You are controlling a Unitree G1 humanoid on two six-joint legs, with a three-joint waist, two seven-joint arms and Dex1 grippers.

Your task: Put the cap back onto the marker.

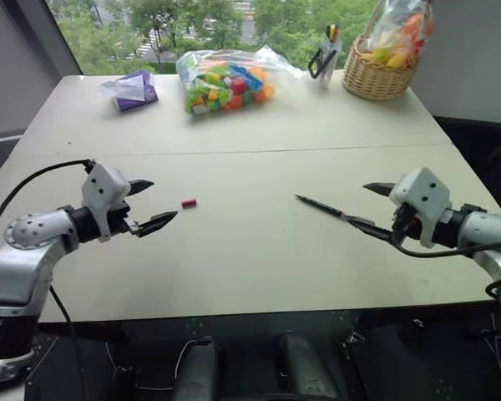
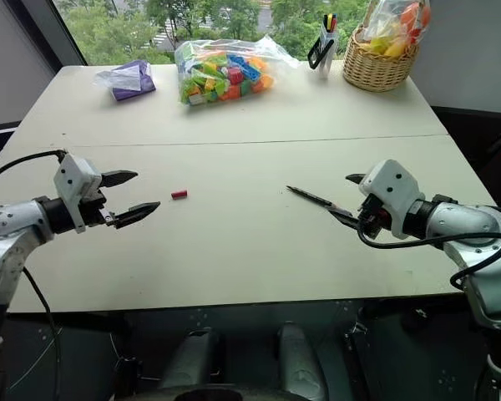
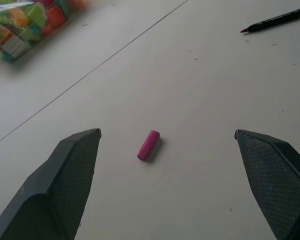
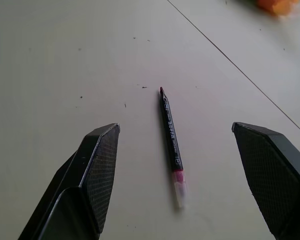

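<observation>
The cap [image 1: 189,202] is a tiny pink-red cylinder lying on its side on the white table [image 1: 250,251], left of centre. My left gripper [image 1: 163,200] hovers just left of it, open, with the cap [image 3: 148,145] lying on the table ahead of its spread fingers. The marker [image 1: 321,205] is slim and black and lies flat right of centre, its fine tip pointing away from my right arm. My right gripper [image 1: 357,203] is open at the marker's near end. In the right wrist view the marker [image 4: 171,135] lies on the table between and beyond the fingers, untouched.
At the back of the table sit a clear bag of coloured building blocks [image 1: 225,81], a purple pouch [image 1: 135,90], a pen holder [image 1: 326,54] and a wicker basket [image 1: 382,71]. A seam [image 1: 250,152] crosses the tabletop. Bare surface separates cap and marker.
</observation>
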